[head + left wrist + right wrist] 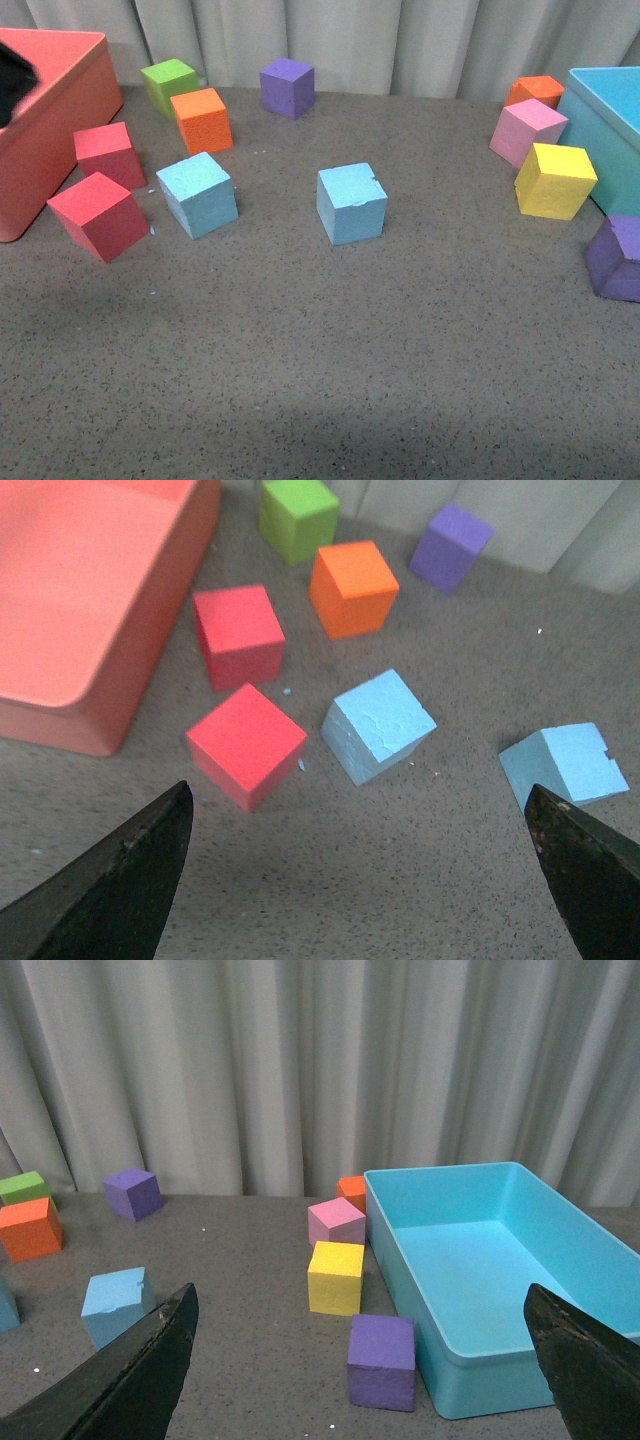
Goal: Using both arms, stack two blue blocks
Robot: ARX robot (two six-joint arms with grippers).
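My left end effector (357, 792) and right end effector (360, 1290) both hang released, grasping nothing. The left blue block (198, 193) sits on the counter (320, 380) just beside a red cube (98, 215). The right blue block (351, 203) stands apart near the middle.

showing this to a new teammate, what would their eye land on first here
Probably the two light sky-blue foam cubes standing apart on the grey table, one left of centre and one in the middle, among other bright cubes. Next, the big bins: a coral plastic bin far left and a turquoise plastic bin far right.
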